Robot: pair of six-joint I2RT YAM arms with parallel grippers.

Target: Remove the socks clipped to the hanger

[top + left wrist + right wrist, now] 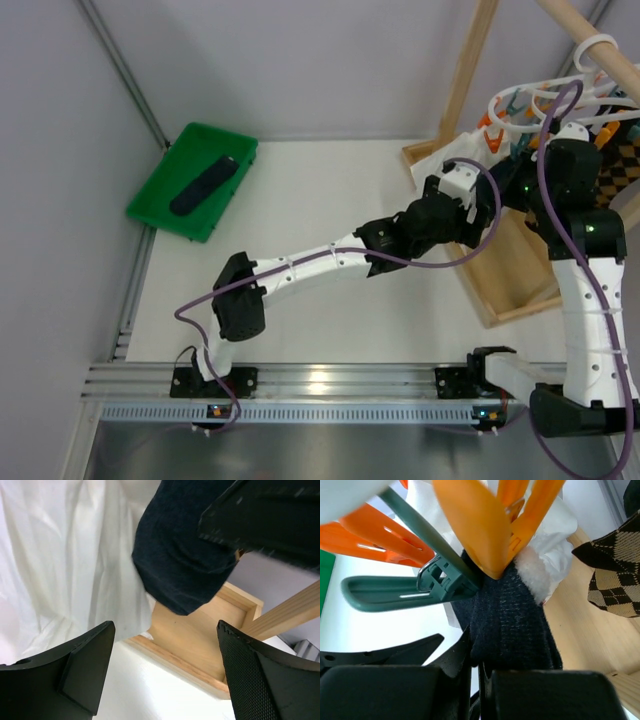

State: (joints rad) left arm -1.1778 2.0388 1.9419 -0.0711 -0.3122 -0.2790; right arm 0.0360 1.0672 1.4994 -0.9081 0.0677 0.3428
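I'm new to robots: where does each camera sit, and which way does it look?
Top external: above and behind the arms, looking down on table, green tray, hanger; left arm and right arm show.
Left wrist: on the left arm, looking past its open left tool at a hanging navy sock, white cloth, wooden rack base.
Right wrist: on the right arm, looking past the right tool, shut on a clipped navy sock, at an orange clip.
Shared: argyle sock, in top and right wrist views.

Colours: navy sock (512, 625), white hanger (530, 97).
Orange clips (475, 525), teal clip (395, 592); tan-and-black argyle sock (615, 580); white cloth (65, 555); green tray (160, 195); pale wood rack (470, 70).
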